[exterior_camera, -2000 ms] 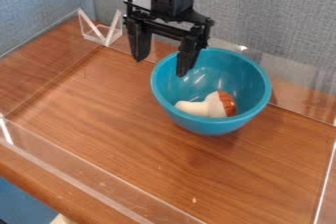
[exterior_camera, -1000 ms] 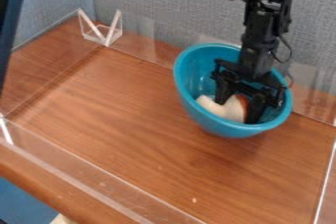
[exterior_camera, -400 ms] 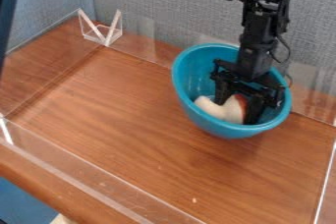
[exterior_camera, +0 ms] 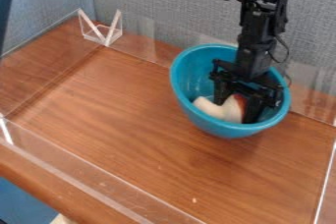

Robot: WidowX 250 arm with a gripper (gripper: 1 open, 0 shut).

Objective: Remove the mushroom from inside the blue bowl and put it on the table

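Observation:
The blue bowl [exterior_camera: 195,110] stands on the table [exterior_camera: 112,100] at the right, near the back wall. Inside it lies the mushroom [exterior_camera: 210,105], its cream stem pointing left and its red-brown cap toward the middle of the bowl. My gripper [exterior_camera: 245,98] reaches straight down into the bowl from the black arm [exterior_camera: 257,17]. Its fingers are closed in on the cap end of the mushroom, which still rests low in the bowl. The cap is partly hidden behind the fingers.
Low clear acrylic walls [exterior_camera: 144,187] edge the tabletop on all sides. A small clear folded stand [exterior_camera: 100,27] sits at the back left corner. Open wood surface stretches to the left and front of the bowl.
The gripper came down from above the bowl's far rim into the bowl and closed at the mushroom. Over the last second the bowl and gripper crept slightly left.

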